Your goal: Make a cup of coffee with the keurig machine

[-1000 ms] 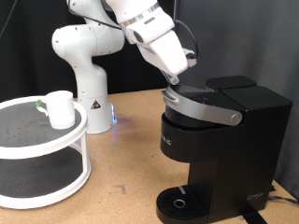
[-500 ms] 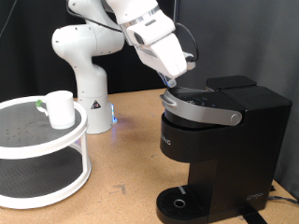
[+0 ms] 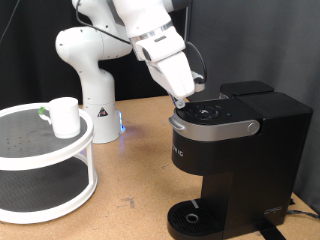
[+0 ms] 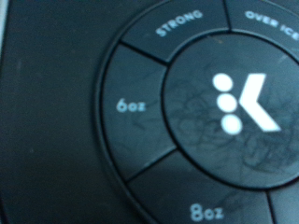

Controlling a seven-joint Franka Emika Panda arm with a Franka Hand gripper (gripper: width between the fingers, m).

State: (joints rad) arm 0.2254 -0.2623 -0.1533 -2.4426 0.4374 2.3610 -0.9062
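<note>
The keurig machine [image 3: 240,165] stands at the exterior view's right, boxy and black, with its grey lid handle [image 3: 215,126] lying level and the lid down. My gripper [image 3: 184,100] hangs just over the near-left edge of the machine's round button top [image 3: 208,110]. No fingers show in the wrist view, which is filled by that top: the centre K button [image 4: 234,103], the 6oz button [image 4: 131,105], the 8oz button [image 4: 206,211] and the STRONG button [image 4: 179,21]. The white cup [image 3: 64,116] sits on the round stand at the left, far from my gripper. The drip tray [image 3: 195,217] holds nothing.
A white two-tier round stand [image 3: 45,155] takes up the exterior view's left. The arm's white base [image 3: 92,95] stands behind it on the wooden table [image 3: 135,185]. A black curtain closes the back.
The keurig lid, raised and tilted in the earlier frames, has come down flat. My gripper followed it down and slightly to the left.
</note>
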